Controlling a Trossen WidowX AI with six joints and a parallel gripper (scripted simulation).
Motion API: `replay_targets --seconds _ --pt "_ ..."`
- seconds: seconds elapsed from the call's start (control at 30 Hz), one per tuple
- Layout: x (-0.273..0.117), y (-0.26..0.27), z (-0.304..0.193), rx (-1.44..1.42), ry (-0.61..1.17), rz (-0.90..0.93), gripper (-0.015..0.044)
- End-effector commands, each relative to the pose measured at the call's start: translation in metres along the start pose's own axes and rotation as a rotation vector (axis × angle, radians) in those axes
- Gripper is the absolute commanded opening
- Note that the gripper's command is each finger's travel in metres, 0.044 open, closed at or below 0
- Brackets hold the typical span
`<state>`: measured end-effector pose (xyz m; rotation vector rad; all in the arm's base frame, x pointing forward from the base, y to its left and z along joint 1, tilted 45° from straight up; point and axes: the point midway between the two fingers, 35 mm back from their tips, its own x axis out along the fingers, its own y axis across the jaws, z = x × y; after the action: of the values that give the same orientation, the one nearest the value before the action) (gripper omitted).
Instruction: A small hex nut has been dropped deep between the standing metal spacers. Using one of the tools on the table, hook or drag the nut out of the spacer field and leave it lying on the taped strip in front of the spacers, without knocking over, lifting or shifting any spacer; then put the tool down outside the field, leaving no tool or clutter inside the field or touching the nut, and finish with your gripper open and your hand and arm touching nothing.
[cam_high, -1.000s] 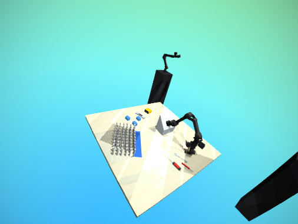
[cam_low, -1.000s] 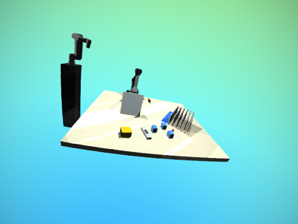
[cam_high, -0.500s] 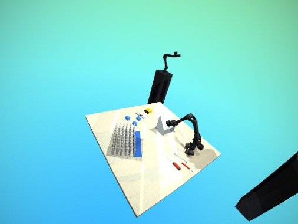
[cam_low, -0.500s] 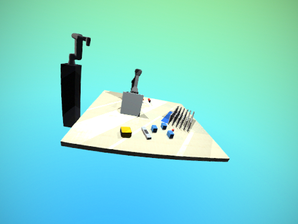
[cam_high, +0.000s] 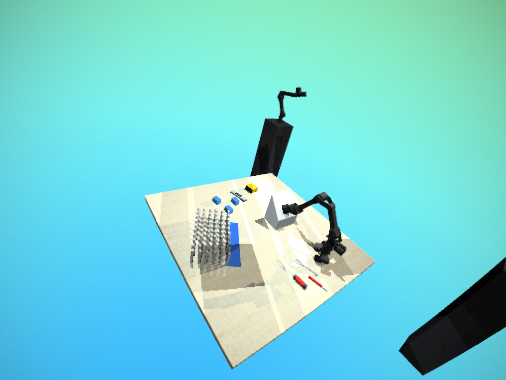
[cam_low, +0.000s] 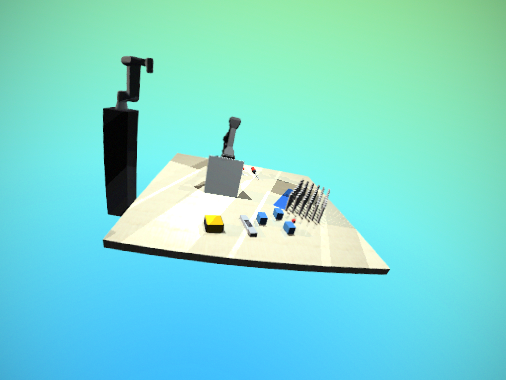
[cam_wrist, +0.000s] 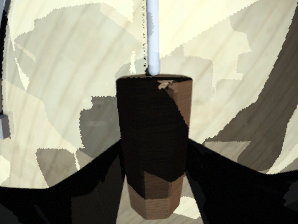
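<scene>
The standing metal spacers (cam_high: 210, 237) (cam_low: 310, 200) form a dense field, with the blue taped strip (cam_high: 235, 250) (cam_low: 282, 201) along one side. The hex nut cannot be made out. My gripper (cam_wrist: 153, 143) is low at the table's near side, its fingers against both sides of a brown wooden handle (cam_wrist: 155, 120); it is shut on this tool. The tool's thin pale shaft (cam_wrist: 154, 37) runs straight ahead from the handle. A red-handled tool (cam_high: 300, 282) (cam_low: 253, 170), a thin red tool (cam_high: 316, 282) and a grey tool (cam_high: 307, 268) lie beside my hand.
A grey wedge-shaped block (cam_low: 224, 176) stands near the arm. Blue blocks (cam_high: 216, 200) (cam_low: 262, 218), a grey bar (cam_high: 238, 195) (cam_low: 248, 226) and a yellow block (cam_high: 252, 188) (cam_low: 214, 223) lie beyond the spacers' end. Another arm stands on a black pillar (cam_high: 272, 145) (cam_low: 120, 160).
</scene>
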<state>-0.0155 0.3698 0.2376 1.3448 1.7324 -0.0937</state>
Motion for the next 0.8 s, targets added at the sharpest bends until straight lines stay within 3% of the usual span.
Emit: replay_targets --seconds 0.0,0.1,0.27,0.77 --pt "-0.009 -0.001 0.0 -0.004 -0.002 -0.004 0.0062" --pt "-0.033 0.0 -0.001 -0.002 -0.001 -0.002 0.0" --pt "-0.06 0.0 0.0 0.0 0.0 -0.001 0.0" --pt "-0.056 -0.021 0.03 -0.004 0.007 -0.001 0.0"
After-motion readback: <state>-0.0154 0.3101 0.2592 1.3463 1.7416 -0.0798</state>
